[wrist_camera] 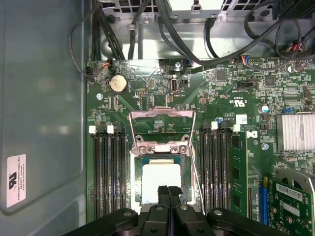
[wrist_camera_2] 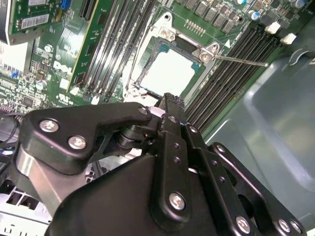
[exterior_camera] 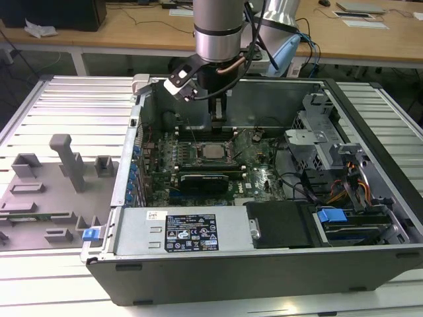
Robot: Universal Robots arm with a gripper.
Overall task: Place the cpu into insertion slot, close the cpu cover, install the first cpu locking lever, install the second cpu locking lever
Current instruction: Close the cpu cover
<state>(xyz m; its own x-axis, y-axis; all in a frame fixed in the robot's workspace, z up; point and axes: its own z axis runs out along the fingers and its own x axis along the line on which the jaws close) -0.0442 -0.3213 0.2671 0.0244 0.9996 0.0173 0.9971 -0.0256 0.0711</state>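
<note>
Your gripper [wrist_camera: 167, 191] hangs inside an open computer case [exterior_camera: 277, 264]. In the first wrist view, its two black fingertips [wrist_camera: 160, 190] are pressed together with nothing pinched between them. Directly below the tips lies the cpu [wrist_camera: 160, 178], a pale square chip seated flat in the insertion slot [wrist_camera: 137, 179]. The tips sit over the chip's nearest edge, and you cannot tell from these views whether they touch it. The slot's dark frame rings the chip on the green motherboard [wrist_camera: 147, 93]. Just past the chip's far edge, the cpu cover [wrist_camera: 161, 114] stands swung open on its hinge. It is a silvery frame with green board showing through its window, so the chip lies uncovered. Close beside the slot, a thin metal locking lever [wrist_camera: 196, 172] angles out over the neighbouring memory slots [wrist_camera: 216, 167], which run in black rows on both sides of the socket. Farther beyond the cover sits a round coin battery [wrist_camera: 118, 83], then bundles of black cables [wrist_camera: 167, 29] against the case's grey metal wall. In the exterior view, the arm [exterior_camera: 218, 26] comes down from above the case, with the gripper [exterior_camera: 219, 125] just over the chip [exterior_camera: 213, 151].
</note>
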